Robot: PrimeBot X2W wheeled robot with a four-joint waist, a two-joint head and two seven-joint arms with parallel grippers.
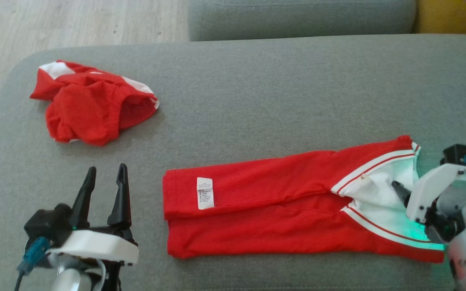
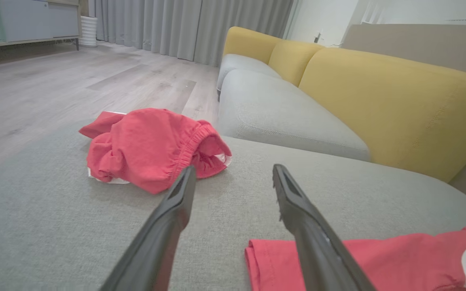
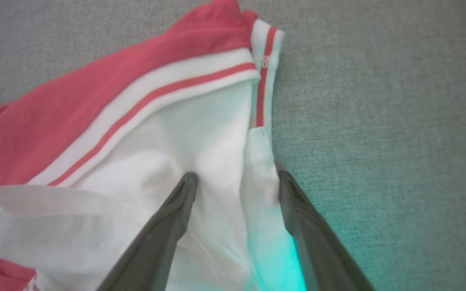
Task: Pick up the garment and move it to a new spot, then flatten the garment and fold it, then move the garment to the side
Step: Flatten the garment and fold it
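Note:
A red garment point(image 1: 277, 202) with white, red-striped trim lies folded into a long flat strip on the grey cushion point(image 1: 257, 101), a white label facing up near its left end. My right gripper point(image 1: 403, 192) is at its right end, open. In the right wrist view its fingers point(image 3: 237, 173) straddle the white fabric edge point(image 3: 257, 153) there. My left gripper point(image 1: 106, 167) stands open and empty just left of the garment's left end point(image 2: 399, 258), fingers point(image 2: 234, 167) pointing across the cushion.
A second red garment point(image 1: 91, 101) lies crumpled at the far left of the cushion, ahead of the left gripper point(image 2: 156, 147). Behind are a grey seat point(image 1: 297, 16) and yellow backrests point(image 2: 378, 101). Wooden floor point(image 1: 55, 24) lies beyond the cushion's rounded left edge.

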